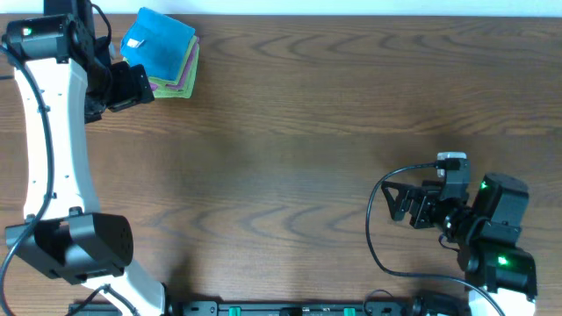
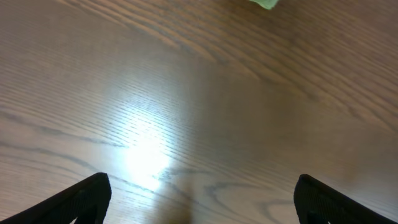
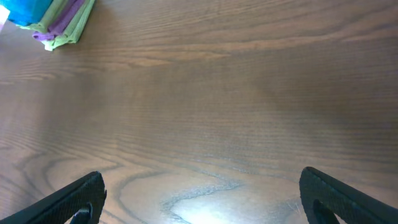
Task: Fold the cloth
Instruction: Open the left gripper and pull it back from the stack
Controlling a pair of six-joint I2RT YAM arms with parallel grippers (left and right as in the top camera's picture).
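Both pincers spread wide; the folded cloth sits at the far corner.
My right pincer and left pincer gape wide, holding nothing, above the grained brown wooden table. At its far left corner, just beside my left pincer, the nubby sky-blue cloth lies folded square atop a purple cloth and a lime-green cloth.

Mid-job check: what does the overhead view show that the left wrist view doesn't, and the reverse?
Only overhead: the bright sky-blue terry cloth, topping a purple cloth and a lime-green cloth, plus the right gripper. Only left wrist: the left gripper open, nothing between its fingers, and glare on the wood. Both: the brown wood-grain table and a bit of the lime-green cloth.
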